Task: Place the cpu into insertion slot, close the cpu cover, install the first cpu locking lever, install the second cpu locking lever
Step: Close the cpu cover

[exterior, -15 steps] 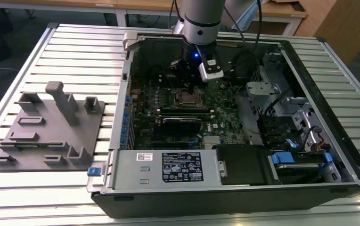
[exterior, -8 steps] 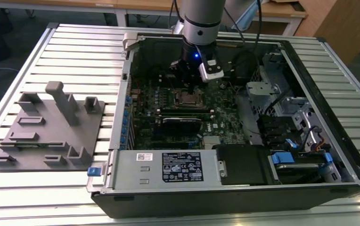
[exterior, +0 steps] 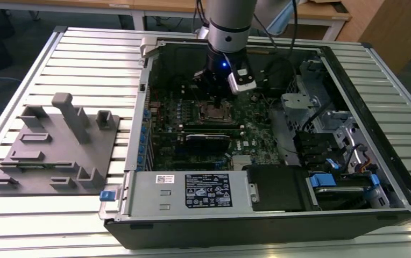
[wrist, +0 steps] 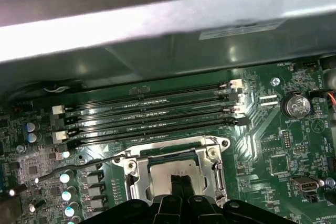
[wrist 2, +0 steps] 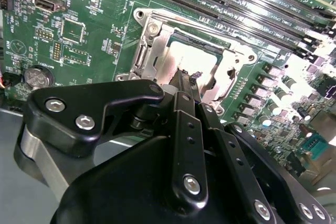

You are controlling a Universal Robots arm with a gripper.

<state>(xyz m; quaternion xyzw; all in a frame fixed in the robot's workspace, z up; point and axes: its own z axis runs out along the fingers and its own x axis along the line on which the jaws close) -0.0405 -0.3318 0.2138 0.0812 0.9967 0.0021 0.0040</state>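
The cpu [wrist 2: 202, 56] lies in the insertion slot [exterior: 213, 111] on the green motherboard, its silver top showing in both wrist views [wrist: 168, 171]. The cpu cover [wrist 2: 148, 51] lies flat around it as a silver frame [wrist: 137, 179]. A thin wire locking lever [wrist: 79, 165] runs out sideways from the socket's corner. My gripper [wrist 2: 185, 80] hangs just above the cpu with its black fingertips together and nothing between them. In the exterior view the gripper [exterior: 213, 80] sits inside the open computer case, a little behind the socket.
Long black memory slots [wrist: 152, 114] run beside the socket, with a coin battery [wrist: 295, 104] further off. The case walls, drive cage [exterior: 306, 107] and power supply [exterior: 188, 191] hem the board in. A grey fixture block [exterior: 55, 150] stands on the table at the exterior view's left.
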